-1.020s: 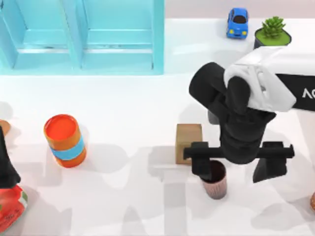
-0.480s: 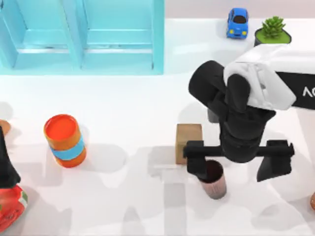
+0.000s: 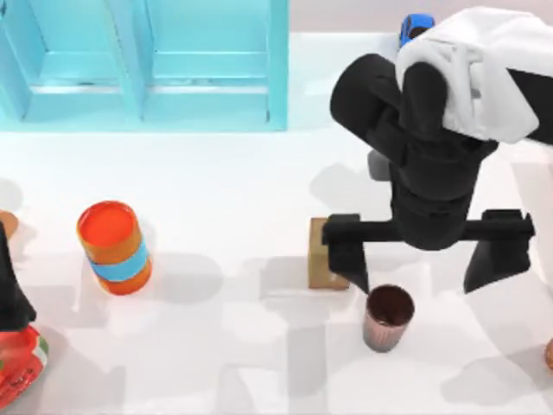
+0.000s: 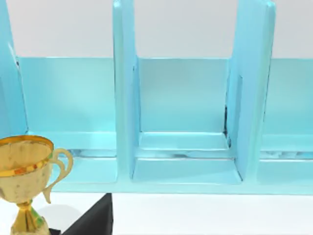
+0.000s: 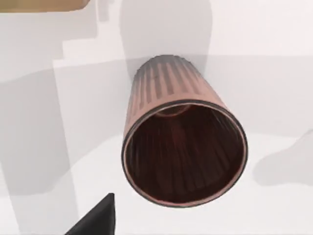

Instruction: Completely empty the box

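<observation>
One blue box (image 3: 143, 65), one orange can (image 3: 113, 246), one ribbed brown cup (image 3: 386, 317), one wooden block (image 3: 322, 268), one gold trophy (image 4: 25, 178), one toy car (image 3: 416, 23)

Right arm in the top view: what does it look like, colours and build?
The right arm has bulky matte black rounded segments, with a glossy white shell over its upper link near the picture's right edge. Its right gripper is black too: a flat crossbar carrying two blocky jaws, one at each end. The left arm is a black shape at the left edge.
</observation>
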Action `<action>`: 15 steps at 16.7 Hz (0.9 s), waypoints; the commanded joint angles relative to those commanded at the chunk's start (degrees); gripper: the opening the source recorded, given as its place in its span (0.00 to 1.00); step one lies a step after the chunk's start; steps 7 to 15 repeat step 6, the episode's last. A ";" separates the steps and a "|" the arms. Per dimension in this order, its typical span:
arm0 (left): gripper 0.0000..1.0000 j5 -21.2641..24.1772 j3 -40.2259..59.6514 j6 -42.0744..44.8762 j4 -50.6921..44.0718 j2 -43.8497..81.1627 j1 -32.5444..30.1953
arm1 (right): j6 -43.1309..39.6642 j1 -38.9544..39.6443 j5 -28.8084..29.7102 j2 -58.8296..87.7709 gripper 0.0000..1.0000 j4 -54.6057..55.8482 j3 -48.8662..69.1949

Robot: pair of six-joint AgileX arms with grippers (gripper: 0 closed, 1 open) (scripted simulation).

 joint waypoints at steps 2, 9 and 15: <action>1.00 0.00 0.00 0.00 0.00 0.00 0.00 | -0.10 -0.08 0.03 -0.95 1.00 -3.69 3.10; 1.00 0.00 0.00 0.00 0.00 0.00 0.00 | -0.33 -0.29 -0.02 -2.33 1.00 -7.43 6.35; 1.00 0.00 0.00 0.00 0.00 0.00 0.00 | -0.33 -0.29 -0.02 -2.33 1.00 -7.43 6.35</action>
